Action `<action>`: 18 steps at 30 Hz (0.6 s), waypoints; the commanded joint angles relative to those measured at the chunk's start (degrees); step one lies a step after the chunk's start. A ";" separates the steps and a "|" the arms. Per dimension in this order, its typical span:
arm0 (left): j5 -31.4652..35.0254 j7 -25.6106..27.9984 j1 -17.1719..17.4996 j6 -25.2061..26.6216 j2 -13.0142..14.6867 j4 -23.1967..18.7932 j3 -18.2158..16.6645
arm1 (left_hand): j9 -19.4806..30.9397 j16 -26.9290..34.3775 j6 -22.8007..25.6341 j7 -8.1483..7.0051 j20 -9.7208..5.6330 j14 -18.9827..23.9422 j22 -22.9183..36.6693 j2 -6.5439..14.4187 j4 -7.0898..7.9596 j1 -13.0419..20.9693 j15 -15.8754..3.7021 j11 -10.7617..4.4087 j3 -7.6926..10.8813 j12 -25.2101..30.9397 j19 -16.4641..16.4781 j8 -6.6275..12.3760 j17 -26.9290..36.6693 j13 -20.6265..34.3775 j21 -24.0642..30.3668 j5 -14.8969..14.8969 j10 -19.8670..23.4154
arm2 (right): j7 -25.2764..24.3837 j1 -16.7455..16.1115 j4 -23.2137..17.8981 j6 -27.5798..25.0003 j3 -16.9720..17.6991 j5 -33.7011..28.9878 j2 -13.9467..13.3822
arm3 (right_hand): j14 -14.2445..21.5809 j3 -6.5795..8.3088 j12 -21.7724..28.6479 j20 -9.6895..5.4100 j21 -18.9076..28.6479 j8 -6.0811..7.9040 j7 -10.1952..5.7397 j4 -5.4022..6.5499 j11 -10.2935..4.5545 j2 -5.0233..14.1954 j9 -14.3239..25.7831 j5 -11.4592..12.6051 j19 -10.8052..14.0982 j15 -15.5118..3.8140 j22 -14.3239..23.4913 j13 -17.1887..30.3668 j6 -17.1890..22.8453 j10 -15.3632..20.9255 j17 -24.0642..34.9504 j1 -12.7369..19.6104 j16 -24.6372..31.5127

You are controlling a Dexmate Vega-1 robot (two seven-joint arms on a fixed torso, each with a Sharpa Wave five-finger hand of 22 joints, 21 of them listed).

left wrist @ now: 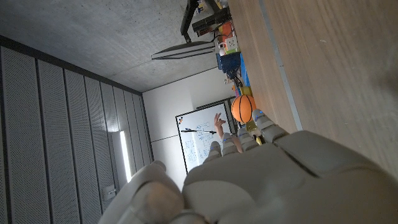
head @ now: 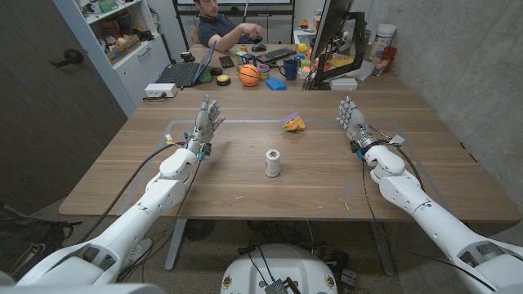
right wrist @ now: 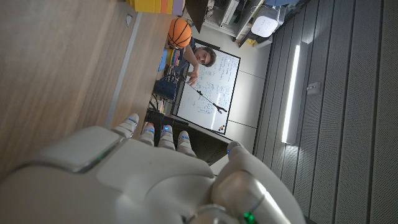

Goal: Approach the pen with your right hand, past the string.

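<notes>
- In the head view no pen or string can be made out on the bench [head: 327, 175]; the small yellow-and-purple thing [head: 293, 122] is too small to identify.
- The white cylinder [head: 272, 162] carries a label too small to read.
- The person [head: 225, 24] behind the bench is cut off by the picture's top edge.
- In the left wrist view the left hand [left wrist: 261, 183] is blurred, its fingers [left wrist: 258, 127] mostly hidden behind its own back.
- In the right wrist view the right hand [right wrist: 149, 180] runs off the lower edge.
</notes>
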 commanded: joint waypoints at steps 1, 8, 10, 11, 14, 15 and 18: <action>4.31 -3.04 0.14 1.63 -3.57 1.38 -4.03 | 0.10 0.29 -1.84 -0.11 0.36 -0.52 0.22 2.38 0.27 -0.06 0.04 -0.21 -0.22 0.37 -0.07 0.36 0.15 0.12 0.39 0.40 -0.40 | 3.83 0.20 1.43 -1.12 4.07 -3.51 3.00 | -2.22 0.25 0.49 -0.21 0.21 0.27 -0.01 -0.06 0.40 0.53 0.29 0.38 -0.49 0.36 0.19 0.18 -0.35 0.06 0.08 -0.09 0.28; 6.58 -4.38 0.34 2.61 -5.51 1.75 -6.43 | 0.09 0.29 -1.85 -0.15 0.36 -0.51 0.22 2.42 0.27 -0.05 0.04 -0.28 -0.40 0.37 -0.07 0.36 0.15 0.12 0.37 0.45 -0.43 | 6.65 1.09 0.79 1.17 5.04 -6.72 3.93 | -2.08 0.18 0.51 -0.17 0.24 0.35 -0.07 -0.13 0.21 0.50 0.29 0.40 -0.35 0.30 0.18 0.18 -0.12 0.23 0.07 -0.01 0.31; 7.11 -4.72 0.33 2.71 -6.10 2.02 -7.02 | 0.09 0.29 -1.85 -0.14 0.40 -0.50 0.22 2.43 0.27 -0.04 0.05 -0.25 -0.45 0.37 -0.11 0.36 0.15 0.12 0.35 0.46 -0.42 | 7.61 1.40 0.91 2.54 5.38 -7.04 4.61 | -1.75 0.15 0.67 -0.07 0.30 0.54 -0.15 -0.20 0.02 0.48 0.28 0.41 -0.13 0.25 0.17 0.17 0.42 0.76 0.05 0.09 0.40; 7.31 -5.10 0.28 2.69 -6.35 2.26 -7.28 | 0.09 0.29 -1.85 -0.14 0.39 -0.51 0.22 2.43 0.27 -0.04 0.03 -0.24 -0.47 0.36 -0.12 0.36 0.15 0.12 0.35 0.47 -0.44 | 7.97 1.58 0.76 3.10 5.38 -7.60 4.66 | -1.35 0.12 0.76 -0.01 0.36 0.64 -0.26 -0.26 -0.18 0.47 0.27 0.42 0.06 0.29 0.16 0.17 0.74 1.09 0.04 0.16 0.53; 7.92 -5.88 0.13 2.66 -7.13 2.90 -8.04 | 0.09 0.30 -1.84 -0.14 0.40 -0.48 0.22 2.45 0.27 -0.04 0.02 -0.27 -0.53 0.38 -0.14 0.37 0.15 0.12 0.34 0.49 -0.39 | 8.31 1.99 -0.78 3.97 5.10 -10.30 4.00 | -0.77 0.09 0.83 0.12 0.53 0.83 -0.52 -0.38 -0.36 0.46 0.26 0.46 0.62 0.18 0.14 0.16 1.41 1.49 0.02 0.33 0.68; 8.17 -6.06 0.08 2.70 -7.34 3.06 -8.26 | 0.09 0.30 -1.84 -0.14 0.41 -0.50 0.22 2.46 0.26 -0.04 0.03 -0.29 -0.56 0.38 -0.11 0.36 0.15 0.12 0.35 0.49 -0.41 | 8.38 2.13 -1.32 4.21 5.01 -11.13 3.82 | -0.51 0.09 0.85 0.09 0.57 0.82 -0.57 -0.42 -0.32 0.45 0.25 0.47 0.76 0.10 0.14 0.16 1.45 1.60 0.01 0.38 0.76; 8.82 -6.58 -0.08 2.76 -7.95 3.52 -8.89 | 0.09 0.29 -1.86 -0.16 0.41 -0.50 0.22 2.47 0.26 -0.03 0.00 -0.16 -0.64 0.36 -0.16 0.36 0.15 0.12 0.32 0.52 -0.45 | 7.64 2.36 -2.93 5.39 4.83 -14.10 3.46 | -0.05 0.07 0.98 0.01 0.70 1.01 -0.92 -0.57 -0.42 0.42 0.23 0.50 1.20 0.11 0.11 0.15 2.14 2.16 -0.02 0.58 0.86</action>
